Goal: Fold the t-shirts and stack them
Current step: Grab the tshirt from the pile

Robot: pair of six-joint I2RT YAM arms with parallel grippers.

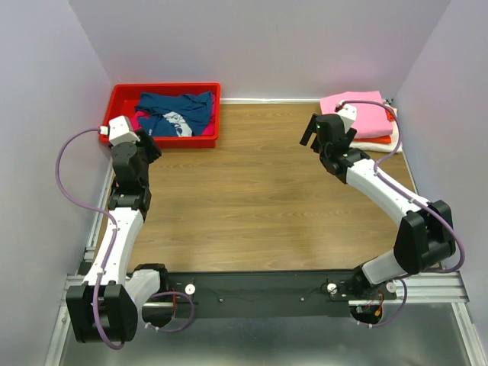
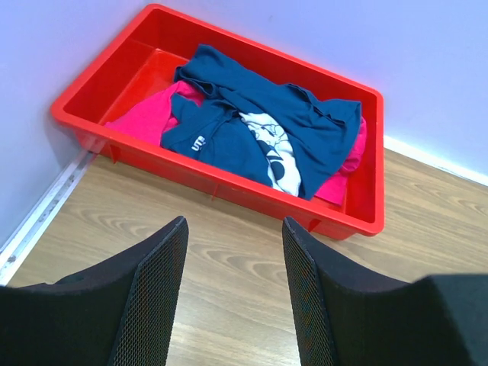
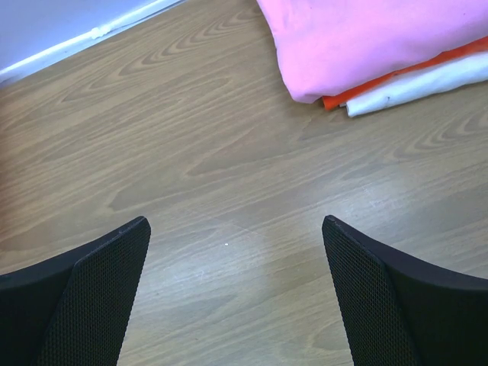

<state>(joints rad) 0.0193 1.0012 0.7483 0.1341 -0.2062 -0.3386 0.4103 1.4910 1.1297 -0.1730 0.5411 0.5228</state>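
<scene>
Left gripper (image 2: 235,229) is held with its jaws parted and nothing between them, above the bare table (image 3: 213,152) just in front of the red bin (image 2: 229,183). The right gripper (image 3: 236,225) is spread wide, is likewise empty, and is poised over the table near the stack.

The navy t-shirt (image 2: 267,114) is found crumpled in the bin, print uppermost, on top of a magenta t-shirt (image 2: 141,118) that shows at both ends. From the left gripper it lies straight ahead and below, beyond the bin's near wall. Its bulk is spread along the bin's long axis, which runs parallel to the back wall and across the gripper's line of approach.

The stack is placed in the far right corner. A pink t-shirt (image 3: 366,38) is on top, an orange t-shirt (image 3: 396,76) beneath it, and a cream t-shirt (image 3: 435,85) at the bottom, all folded.

The left arm is judged much the nearer to the bin, and the right arm is well apart from it. The next pick is therefore expected to be made by the left gripper, reaching over the near wall and down onto the navy cloth.
</scene>
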